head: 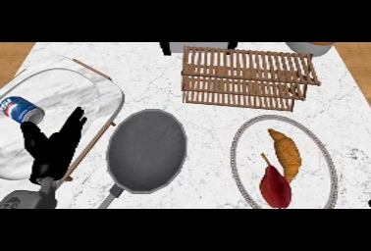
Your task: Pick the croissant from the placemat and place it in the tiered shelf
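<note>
A golden-brown croissant (285,153) lies on a round white placemat (246,142) with a grey patterned rim, at the right of the counter. A dark red pear-shaped fruit (275,188) lies just below the croissant on the same mat. The wooden slatted tiered shelf (246,77) stands at the back, above the placemat. My left hand (51,147) rests at the lower left, fingers straight and raised, holding nothing and far from the croissant. My right hand does not show.
A grey frying pan (147,149) sits at the centre, handle pointing to the lower left. A marble tray (51,98) with wooden edging lies at the left, with a blue and white can (19,110) on it. A grey pot (311,46) peeks in at the top right.
</note>
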Controlling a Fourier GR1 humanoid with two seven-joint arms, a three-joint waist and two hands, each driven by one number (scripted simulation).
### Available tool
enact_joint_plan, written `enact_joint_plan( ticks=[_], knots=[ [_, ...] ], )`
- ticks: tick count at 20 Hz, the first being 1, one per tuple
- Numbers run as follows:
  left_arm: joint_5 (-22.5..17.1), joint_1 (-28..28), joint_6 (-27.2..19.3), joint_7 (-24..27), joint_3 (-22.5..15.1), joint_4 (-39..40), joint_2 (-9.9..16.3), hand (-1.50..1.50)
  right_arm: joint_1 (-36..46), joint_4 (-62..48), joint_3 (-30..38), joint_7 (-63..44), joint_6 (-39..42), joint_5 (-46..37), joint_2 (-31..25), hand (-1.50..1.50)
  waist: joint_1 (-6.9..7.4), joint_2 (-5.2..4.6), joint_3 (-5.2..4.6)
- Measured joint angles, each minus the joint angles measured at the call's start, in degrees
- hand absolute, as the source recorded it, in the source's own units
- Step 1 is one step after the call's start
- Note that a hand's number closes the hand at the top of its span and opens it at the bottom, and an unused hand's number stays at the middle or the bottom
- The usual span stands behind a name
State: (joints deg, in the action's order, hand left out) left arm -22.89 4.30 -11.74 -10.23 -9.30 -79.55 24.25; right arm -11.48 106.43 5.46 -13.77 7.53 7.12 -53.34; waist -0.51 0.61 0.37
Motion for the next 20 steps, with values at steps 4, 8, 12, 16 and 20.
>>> enact_joint_plan(
  ticks=[4,8,12,16,20],
  knots=[
    [0.8,0.5,0.6,1.3,0.0,0.8,-0.6,0.0,3.5,5.5,-4.3,-12.5,-4.1,-4.5,1.1,-1.5,0.76,-0.15,0.03],
    [1.1,0.9,0.8,0.5,0.0,0.5,-1.0,0.0,7.8,8.0,-9.4,-23.4,-6.7,-10.5,2.4,-1.5,1.36,-0.28,0.02],
    [1.8,1.1,0.7,0.1,-0.2,0.3,-1.8,0.0,13.7,6.4,-15.5,-32.4,-7.2,-15.9,5.3,-1.5,1.88,-0.4,0.04],
    [2.0,1.2,1.4,0.3,0.3,0.9,-2.2,0.0,17.4,4.9,-20.8,-38.1,-5.5,-19.8,8.2,-1.5,1.65,-0.29,0.16],
    [2.2,1.0,1.5,-1.2,0.9,0.3,-2.1,0.0,20.6,1.4,-24.3,-40.4,-3.9,-23.1,11.1,-1.5,1.47,-0.25,0.19]
  ],
)
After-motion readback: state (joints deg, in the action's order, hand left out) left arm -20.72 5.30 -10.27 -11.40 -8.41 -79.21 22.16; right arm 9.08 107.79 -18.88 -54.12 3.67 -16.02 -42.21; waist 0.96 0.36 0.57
